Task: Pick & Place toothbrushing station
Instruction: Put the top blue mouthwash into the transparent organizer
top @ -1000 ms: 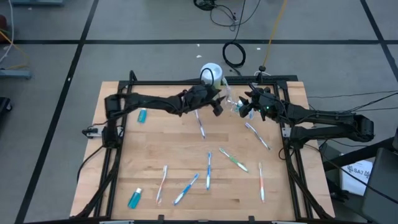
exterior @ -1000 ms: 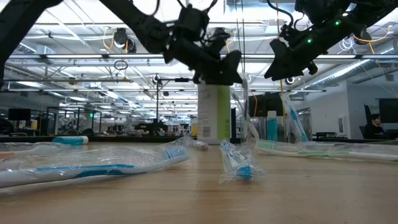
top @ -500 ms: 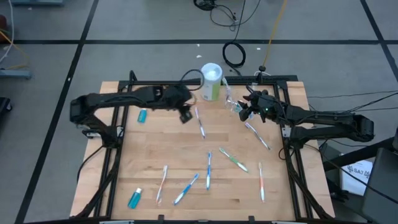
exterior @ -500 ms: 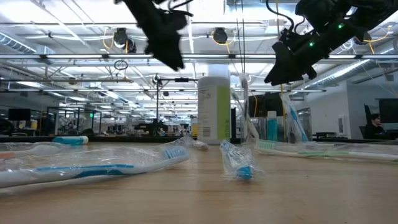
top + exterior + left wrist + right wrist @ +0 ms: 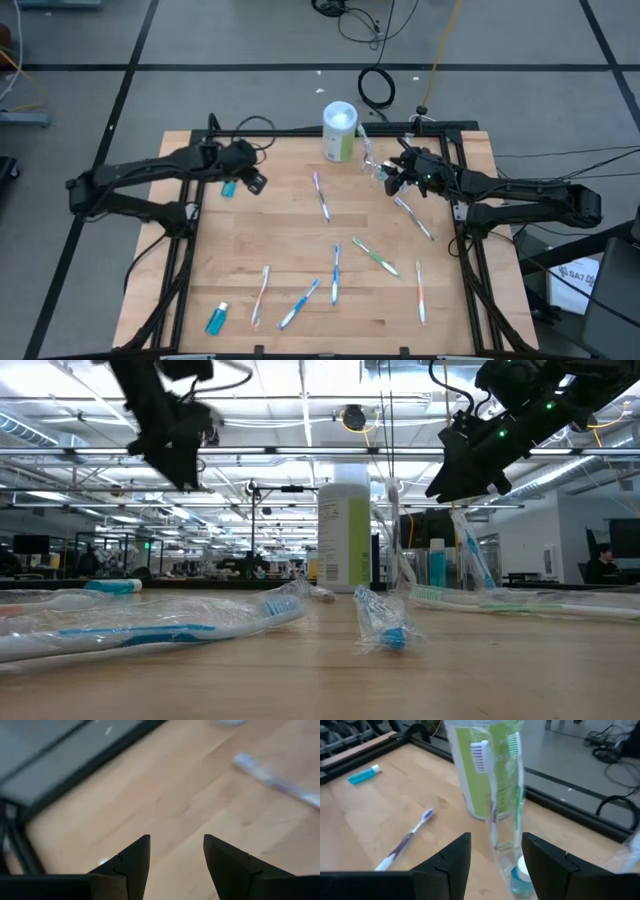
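Canister (image 5: 340,131) at tabletop (image 5: 300,240) far edge: green label, text unreadable; left tool (image 5: 255,183) and right tool (image 5: 396,180) both open, empty.

Bright, even overhead light (ceiling strips glare in low view); left wrist view blurred.

I see a white-and-green bottle (image 5: 340,131) standing on my wooden table (image 5: 280,230); a black cable (image 5: 377,88) coils on the floor beyond.
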Controlling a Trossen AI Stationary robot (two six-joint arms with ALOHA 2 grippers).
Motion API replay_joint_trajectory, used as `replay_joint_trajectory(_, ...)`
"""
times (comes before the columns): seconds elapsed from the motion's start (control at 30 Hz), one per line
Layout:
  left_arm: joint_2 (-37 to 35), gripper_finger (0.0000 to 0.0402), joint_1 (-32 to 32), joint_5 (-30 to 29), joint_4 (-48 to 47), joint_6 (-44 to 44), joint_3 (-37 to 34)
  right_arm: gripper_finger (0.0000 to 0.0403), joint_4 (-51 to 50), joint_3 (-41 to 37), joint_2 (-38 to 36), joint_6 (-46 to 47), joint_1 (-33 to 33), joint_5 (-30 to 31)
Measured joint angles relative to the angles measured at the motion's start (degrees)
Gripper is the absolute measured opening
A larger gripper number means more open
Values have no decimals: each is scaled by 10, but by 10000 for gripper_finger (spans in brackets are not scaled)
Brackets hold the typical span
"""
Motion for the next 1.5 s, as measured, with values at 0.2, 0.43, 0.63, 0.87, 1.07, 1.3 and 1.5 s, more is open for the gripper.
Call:
replay_joint_trajectory(0.2, -11, 191, 68, 3, 3, -66, -82, 171, 0, 0, 0, 4, 0, -18)
replay_joint_trajectory(0.43, 16, 191, 150, 27, 38, -45, -114, 171, 5, 0, 0, 1, 0, -17)
replay_joint_trajectory(0.63, 46, 191, 208, 49, 67, -23, -132, 171, 37, 0, 0, -38, 0, -16)
replay_joint_trajectory(0.87, 90, 191, 234, 61, 118, -13, -166, 171, 72, 0, 0, -70, 0, -16)
replay_joint_trajectory(1.07, 113, 191, 247, 70, 133, -18, -173, 171, 71, 0, 0, -71, 0, -16)
replay_joint_trajectory(1.3, 137, 191, 258, 69, 135, -16, -173, 171, 70, 0, 0, -71, 0, -16)
replay_joint_trajectory(1.5, 149, 190, 259, 68, 162, -12, -173, 171, 69, 0, 0, -71, 0, -16)
